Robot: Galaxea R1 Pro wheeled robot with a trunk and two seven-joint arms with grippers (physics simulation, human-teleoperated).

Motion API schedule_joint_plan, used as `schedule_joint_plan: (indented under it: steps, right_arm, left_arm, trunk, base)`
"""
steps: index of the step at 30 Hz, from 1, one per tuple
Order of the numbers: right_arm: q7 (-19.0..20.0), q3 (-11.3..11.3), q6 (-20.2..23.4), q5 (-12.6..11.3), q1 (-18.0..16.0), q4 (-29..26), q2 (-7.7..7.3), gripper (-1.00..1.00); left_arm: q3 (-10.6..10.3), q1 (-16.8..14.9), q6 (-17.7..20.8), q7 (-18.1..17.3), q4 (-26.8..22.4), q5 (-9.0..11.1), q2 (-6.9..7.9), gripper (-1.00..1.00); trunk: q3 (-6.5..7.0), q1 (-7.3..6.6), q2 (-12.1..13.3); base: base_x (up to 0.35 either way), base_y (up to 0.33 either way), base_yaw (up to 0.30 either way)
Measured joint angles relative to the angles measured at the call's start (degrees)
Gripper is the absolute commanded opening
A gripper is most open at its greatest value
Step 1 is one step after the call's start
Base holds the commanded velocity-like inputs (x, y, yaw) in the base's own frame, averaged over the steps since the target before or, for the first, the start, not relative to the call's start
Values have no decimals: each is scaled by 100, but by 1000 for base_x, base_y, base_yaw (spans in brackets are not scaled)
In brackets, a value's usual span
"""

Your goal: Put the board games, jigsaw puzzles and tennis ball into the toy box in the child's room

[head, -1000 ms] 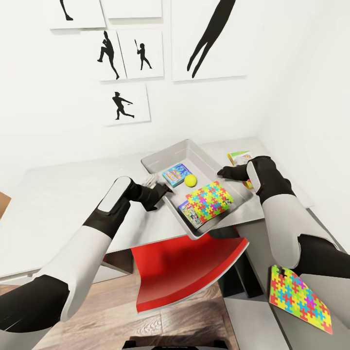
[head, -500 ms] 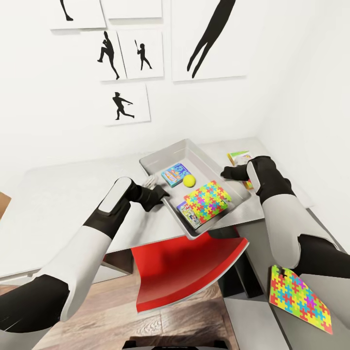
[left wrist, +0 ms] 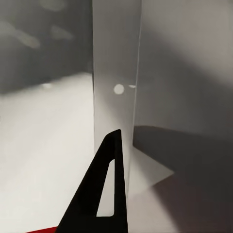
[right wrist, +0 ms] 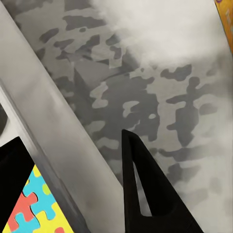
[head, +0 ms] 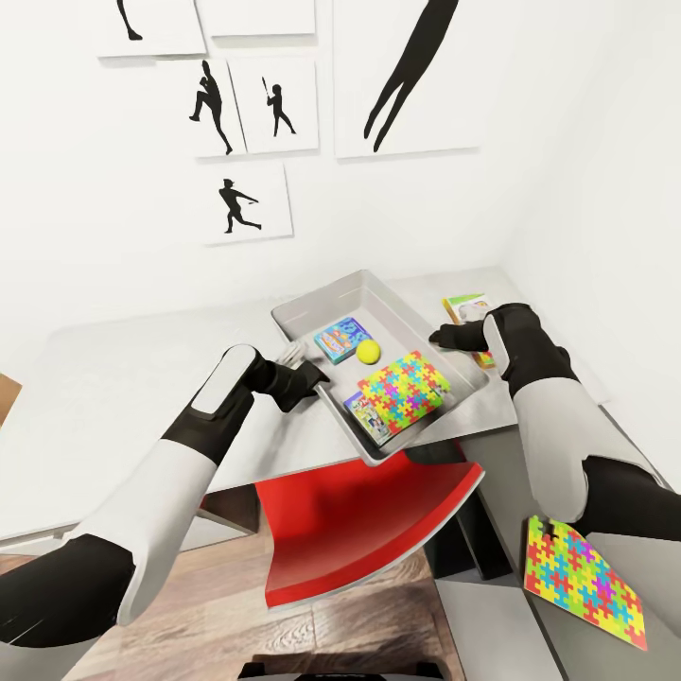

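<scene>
Head view: we find both grippers flanking the toy box (head: 378, 364), finger spread indeterminable. We judge the board game (head: 465, 307) on the tabletop (head: 123, 378) next; the right gripper (head: 443, 334) must reach it.

I count one toy box (head: 378, 303) on one table (head: 113, 378). Inside it: two board games (head: 341, 340), (head: 363, 409), one jigsaw puzzle (head: 405, 389), one tennis ball (head: 368, 353). One more board game (head: 465, 306) on the table, one more jigsaw puzzle (head: 584, 584) lower down. One red chair (head: 369, 530).

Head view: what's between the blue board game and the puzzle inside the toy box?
The tennis ball lies between the board game and the puzzle, on the toy box floor, seen in the head view.
</scene>
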Motion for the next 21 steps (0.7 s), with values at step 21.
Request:
schedule_joint_plan:
  steps: [21]
  right_arm:
    - [16, -9, -7, 6, 2, -51, 15, -100]
  left_arm:
    - [0, 0, -3, 11, -61, -9, 15, -100]
  trunk:
    - [-1, 1, 1]
  base:
    - [0, 0, 0]
